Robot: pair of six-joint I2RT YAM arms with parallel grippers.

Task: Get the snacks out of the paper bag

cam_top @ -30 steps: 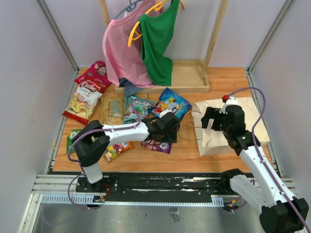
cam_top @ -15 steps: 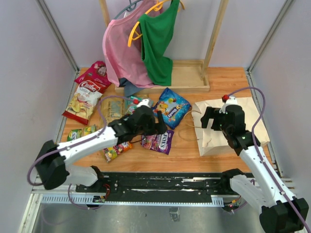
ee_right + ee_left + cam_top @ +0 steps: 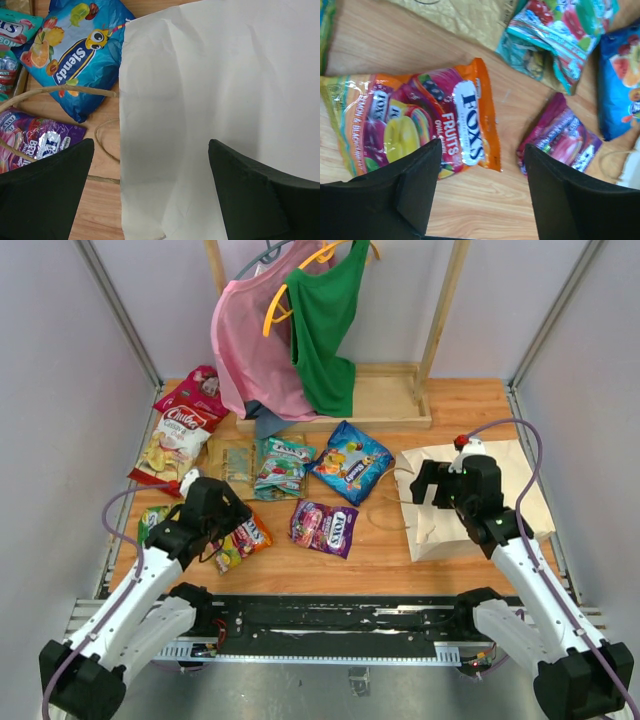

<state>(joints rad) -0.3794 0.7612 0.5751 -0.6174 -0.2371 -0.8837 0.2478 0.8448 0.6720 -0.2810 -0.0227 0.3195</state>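
Snacks (image 3: 282,465) look all out: blue Slendy packet (image 3: 75,55), purple Fox's packet (image 3: 323,527), orange Fox's Fruits packet (image 3: 420,130) and several more lie spread over the left and middle of the bench (image 3: 390,555). Paper bag (image 3: 225,100) lies flat on the right side and looks empty, but its inside isn't visible, so can't confirm. Left gripper (image 3: 477,165) is wide apart, empty, hovering over the orange packet. Right gripper (image 3: 150,155) is wide apart over the bag's handle-side edge, holding nothing; contact with the paper unclear.
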